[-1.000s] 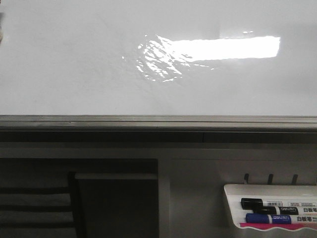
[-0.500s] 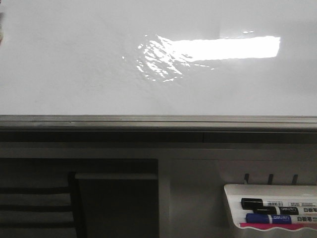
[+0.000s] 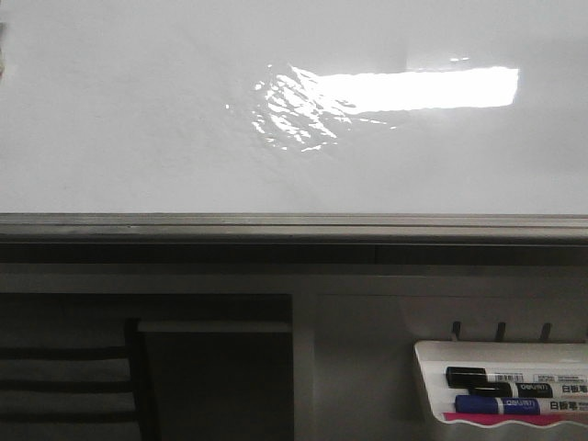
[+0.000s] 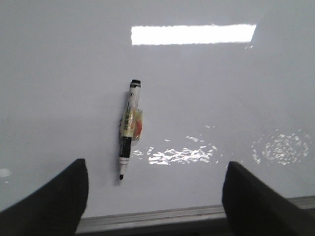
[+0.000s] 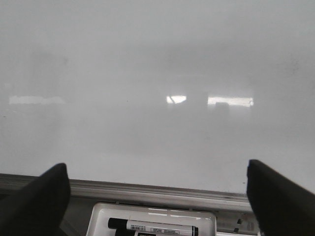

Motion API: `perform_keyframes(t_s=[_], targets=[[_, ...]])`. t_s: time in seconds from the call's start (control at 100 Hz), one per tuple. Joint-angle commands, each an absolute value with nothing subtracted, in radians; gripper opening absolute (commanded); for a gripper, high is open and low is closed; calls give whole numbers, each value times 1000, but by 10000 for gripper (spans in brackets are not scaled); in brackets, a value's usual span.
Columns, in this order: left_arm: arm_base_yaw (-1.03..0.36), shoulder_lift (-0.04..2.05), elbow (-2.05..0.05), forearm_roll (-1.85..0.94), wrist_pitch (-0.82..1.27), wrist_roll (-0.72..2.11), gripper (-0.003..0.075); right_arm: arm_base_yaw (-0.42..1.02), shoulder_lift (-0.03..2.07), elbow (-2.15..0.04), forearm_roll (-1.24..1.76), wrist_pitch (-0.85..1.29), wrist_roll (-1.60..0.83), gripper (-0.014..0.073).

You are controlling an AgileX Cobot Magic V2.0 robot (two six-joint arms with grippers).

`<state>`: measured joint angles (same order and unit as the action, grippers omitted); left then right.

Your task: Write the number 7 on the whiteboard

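The whiteboard (image 3: 138,119) fills the upper front view, glossy white with a bright glare and a grey edge rail (image 3: 294,225). No number 7 shows on it in any view. In the left wrist view a black marker (image 4: 128,130) with a yellow and orange tag lies uncapped on the whiteboard (image 4: 221,88), tip toward the rail. My left gripper (image 4: 152,196) is open and empty, short of the marker. My right gripper (image 5: 157,196) is open and empty, facing the whiteboard (image 5: 157,73) above the marker tray (image 5: 152,216). Neither gripper shows in the front view.
A small white tray (image 3: 501,381) hangs below the rail at the front right, holding a black marker (image 3: 496,377) and a blue marker (image 3: 501,404). Three hooks (image 3: 501,329) sit above it. A dark opening (image 3: 216,386) lies lower left.
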<state>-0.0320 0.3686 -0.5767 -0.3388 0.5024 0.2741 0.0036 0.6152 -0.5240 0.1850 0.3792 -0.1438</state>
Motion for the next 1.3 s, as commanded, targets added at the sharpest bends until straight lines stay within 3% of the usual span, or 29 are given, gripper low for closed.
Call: perform_keyframes(t_s=[0.0, 0.12, 0.37, 0.47, 0.62, 1.289], targets=[[-37, 439, -608, -309, 450, 263, 421, 4, 625, -560, 192, 302, -152, 650], [-37, 541, -624, -275, 466, 263, 365, 4, 625, -560, 192, 304, -152, 650], [-37, 769, -697, -219, 467, 263, 365, 4, 625, -560, 192, 326, -152, 650], [-37, 840, -710, -219, 464, 281, 387, 4, 625, -560, 192, 328, -152, 650], [-37, 963, -751, -218, 441, 292, 507, 4, 625, -560, 192, 326, -152, 650], [-91, 1305, -918, -192, 264, 416, 501, 4, 625, -560, 192, 308, -152, 650]])
